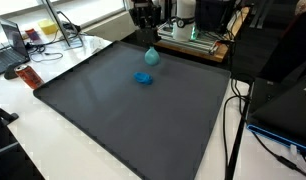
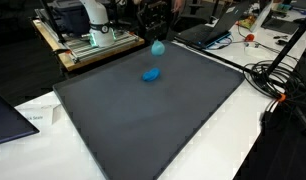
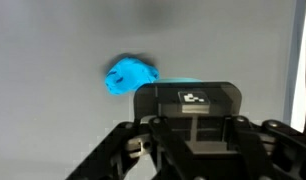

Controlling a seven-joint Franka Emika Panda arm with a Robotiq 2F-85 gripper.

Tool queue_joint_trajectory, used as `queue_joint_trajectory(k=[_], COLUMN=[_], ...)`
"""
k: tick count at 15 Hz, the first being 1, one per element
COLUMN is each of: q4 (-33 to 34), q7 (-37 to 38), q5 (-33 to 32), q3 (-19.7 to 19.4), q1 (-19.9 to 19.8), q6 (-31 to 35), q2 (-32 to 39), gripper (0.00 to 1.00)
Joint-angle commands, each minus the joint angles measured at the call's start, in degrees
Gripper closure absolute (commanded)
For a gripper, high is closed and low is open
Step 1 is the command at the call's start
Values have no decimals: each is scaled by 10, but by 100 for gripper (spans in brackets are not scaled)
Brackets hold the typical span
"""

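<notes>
Two blue things show in both exterior views: a teal balloon (image 1: 151,57) hanging in the air and a blue lump (image 1: 144,78) lying apart from it on the grey mat (image 1: 113,120). The gripper (image 2: 158,36) is clamped tight on the balloon's top. Pinched at that one point, the balloon droops in a teardrop shape, clear of the mat. In the wrist view the lump (image 3: 130,75) lies off to one side, and the held piece is mostly hidden.
</notes>
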Motion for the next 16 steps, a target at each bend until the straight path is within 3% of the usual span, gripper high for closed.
queue_joint_trajectory(k=[1,10,11,16], q4=[-92,-204,-178,-179], q7=[47,86,93,110], q5=[-6,-3,-12,-22], q3=[5,14,18,32], q1=[4,6,1,-5], q6=[85,273,273,292], q2=[-61,-108,-87,-85], gripper=[78,78,78,78])
